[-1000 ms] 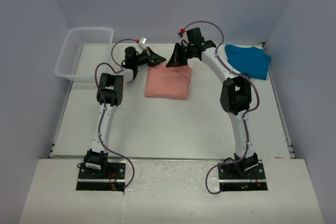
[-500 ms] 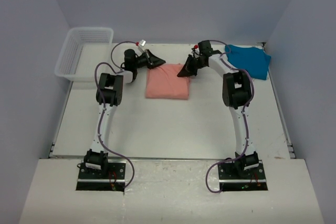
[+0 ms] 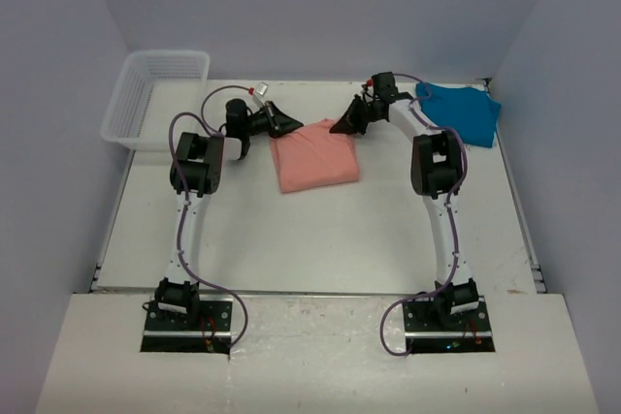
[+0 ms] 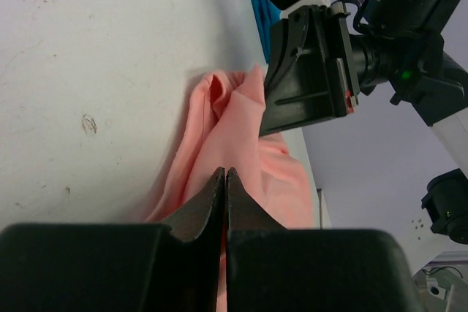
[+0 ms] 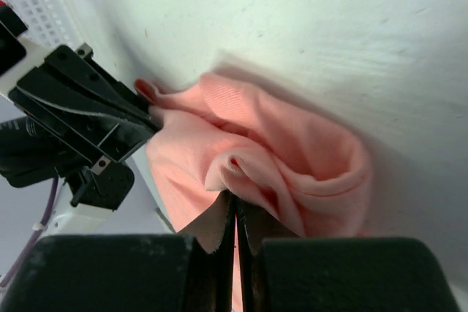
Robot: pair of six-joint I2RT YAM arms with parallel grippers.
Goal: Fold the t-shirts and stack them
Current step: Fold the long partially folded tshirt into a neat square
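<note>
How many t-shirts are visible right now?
2. The salmon-pink t-shirt lies mid-table, gripped by the left tool and right tool; the teal-blue t-shirt sits far right.

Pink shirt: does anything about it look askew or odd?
Yes. The pink shirt sits skewed to the table edges, and its far edge is bunched into loose folds where the left gripper and right gripper pinch it.

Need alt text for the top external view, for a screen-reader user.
The left hand and the right hand each grip a far corner of a folded salmon-pink t-shirt lying mid-way across a white table. A teal-blue t-shirt lies at the far right, and a white mesh basket sits at the far left.
</note>
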